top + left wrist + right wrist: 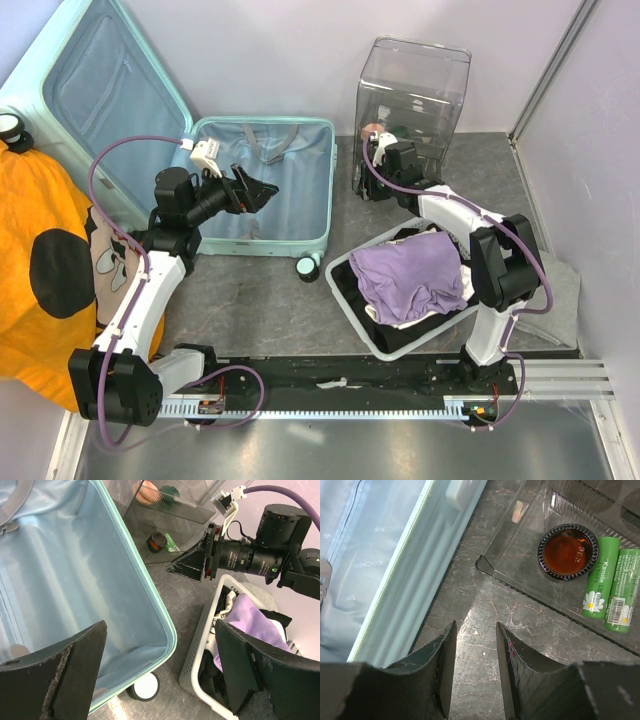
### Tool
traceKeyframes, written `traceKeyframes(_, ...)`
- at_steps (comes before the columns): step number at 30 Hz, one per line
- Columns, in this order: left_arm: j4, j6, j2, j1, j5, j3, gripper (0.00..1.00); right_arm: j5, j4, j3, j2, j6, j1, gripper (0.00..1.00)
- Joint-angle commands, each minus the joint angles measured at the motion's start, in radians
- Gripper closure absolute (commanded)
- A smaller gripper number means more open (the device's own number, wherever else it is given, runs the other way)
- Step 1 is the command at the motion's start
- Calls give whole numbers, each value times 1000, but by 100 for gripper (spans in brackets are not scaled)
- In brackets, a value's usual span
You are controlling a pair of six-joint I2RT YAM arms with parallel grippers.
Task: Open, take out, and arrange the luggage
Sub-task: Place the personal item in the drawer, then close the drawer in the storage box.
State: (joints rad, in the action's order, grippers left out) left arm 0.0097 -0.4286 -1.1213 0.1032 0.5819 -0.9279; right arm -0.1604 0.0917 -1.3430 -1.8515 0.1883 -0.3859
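The luggage lay open at the back left of the desk, the left gripper spread wide over it; the right gripper, narrowly parted and empty, risked clipping the box beside it.

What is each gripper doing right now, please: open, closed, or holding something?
Left gripper: wide open, holding nothing.
Right gripper: partly open, holding nothing.

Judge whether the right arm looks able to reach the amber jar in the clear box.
Probably yes: the right gripper hangs just before the clear box's edge, the amber jar lies close behind that edge, and nothing visible stands between.
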Motion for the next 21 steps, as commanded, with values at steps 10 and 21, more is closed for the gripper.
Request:
traceKeyframes(10, 29, 11, 9, 0, 13, -28, 5, 223, -20, -96, -126, 30, -1, 60)
traceKeyframes(21, 21, 19, 14, 0, 1, -29, 5, 312, -73, -258, -261, -27, 12, 60)
